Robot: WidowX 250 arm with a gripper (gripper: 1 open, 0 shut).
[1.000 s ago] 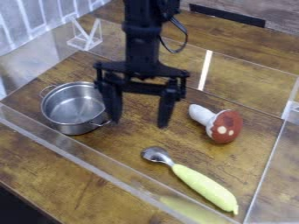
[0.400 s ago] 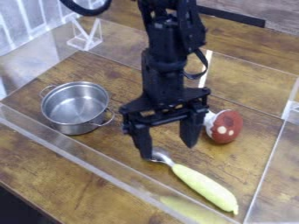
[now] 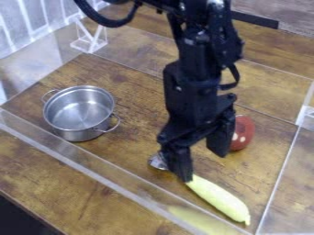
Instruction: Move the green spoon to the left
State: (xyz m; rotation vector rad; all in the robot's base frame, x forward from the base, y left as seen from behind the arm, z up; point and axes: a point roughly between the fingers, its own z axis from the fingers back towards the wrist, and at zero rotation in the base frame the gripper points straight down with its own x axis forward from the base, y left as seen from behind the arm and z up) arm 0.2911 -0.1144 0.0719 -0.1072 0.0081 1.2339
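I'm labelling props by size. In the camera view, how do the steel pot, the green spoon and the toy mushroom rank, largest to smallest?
1. Steel pot, clearly largest.
2. Green spoon, though the gripper hides part of it.
3. Toy mushroom, mostly hidden behind the arm, so unsure.

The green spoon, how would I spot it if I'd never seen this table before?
Start at the wooden table inside the clear plastic walls, then find the black gripper pointing down near the front. The green spoon lies flat right under it, its thick yellow-green handle running toward the front right corner. Unlike the red-capped mushroom and steel pot, it is long and slim.
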